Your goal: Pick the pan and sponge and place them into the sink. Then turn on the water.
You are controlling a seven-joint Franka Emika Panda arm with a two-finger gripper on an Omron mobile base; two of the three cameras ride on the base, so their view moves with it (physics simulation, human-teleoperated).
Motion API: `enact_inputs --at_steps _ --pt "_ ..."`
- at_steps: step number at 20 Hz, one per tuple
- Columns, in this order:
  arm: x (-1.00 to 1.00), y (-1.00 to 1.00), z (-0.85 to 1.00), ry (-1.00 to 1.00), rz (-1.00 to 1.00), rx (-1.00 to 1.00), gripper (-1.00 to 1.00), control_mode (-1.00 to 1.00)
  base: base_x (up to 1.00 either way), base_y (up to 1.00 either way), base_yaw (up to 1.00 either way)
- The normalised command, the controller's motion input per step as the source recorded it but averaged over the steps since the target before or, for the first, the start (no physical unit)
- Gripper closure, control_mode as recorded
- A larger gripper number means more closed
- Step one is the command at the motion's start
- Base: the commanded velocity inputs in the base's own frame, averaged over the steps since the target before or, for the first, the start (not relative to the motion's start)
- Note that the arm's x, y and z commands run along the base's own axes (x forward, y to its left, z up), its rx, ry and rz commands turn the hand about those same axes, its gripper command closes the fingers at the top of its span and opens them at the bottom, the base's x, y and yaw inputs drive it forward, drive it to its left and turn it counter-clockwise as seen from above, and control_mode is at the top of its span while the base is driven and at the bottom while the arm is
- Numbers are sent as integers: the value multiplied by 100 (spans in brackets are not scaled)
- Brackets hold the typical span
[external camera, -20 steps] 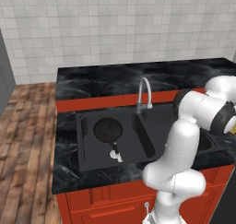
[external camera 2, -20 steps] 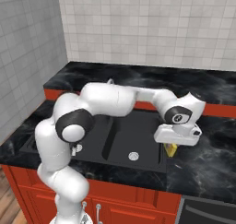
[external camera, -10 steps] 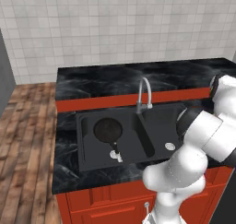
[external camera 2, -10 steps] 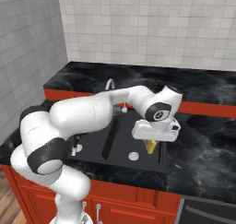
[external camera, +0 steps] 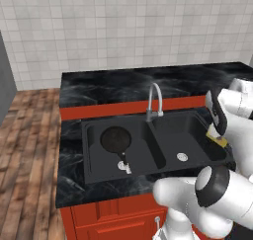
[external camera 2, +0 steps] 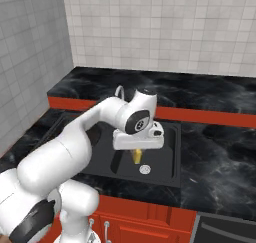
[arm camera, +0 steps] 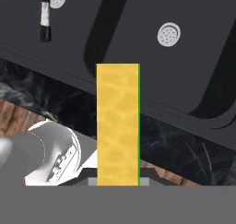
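Sponge, small rectangular yellow block with a green face (arm camera: 118,124): clamped in the two-finger gripper (external camera 2: 137,154), held in the air above the smaller right basin.
Gripper jaws are closed on the sponge's upper end; the block hangs below the hand over the black matte double-basin sink (external camera: 91,170), high above the right basin's round silver drain (external camera 2: 145,169). Small round black frying pan (external camera: 116,139) lies flat in the larger left basin, its pale-tipped handle pointing toward the front rim. Slim silver gooseneck faucet (external camera: 154,100) stands behind the divider, on the black marbled counter (external camera: 108,88).
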Motion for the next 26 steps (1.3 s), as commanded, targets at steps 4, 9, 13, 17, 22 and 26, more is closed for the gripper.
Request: enact_inputs --at_steps 4,9,13,17,22,26 --pt "-2 73 6 -3 0 -8 100 -100 0 0 0" --pt "0 69 10 -2 0 -6 100 -100 0 0 0" --pt "0 63 6 -1 0 -5 100 -100 0 0 0" --pt "0 54 1 0 0 -3 100 -100 0 0 0" --pt "0 48 0 -3 0 0 100 -100 0 0 0" --pt "0 41 0 -5 0 0 100 -100 0 0 0"
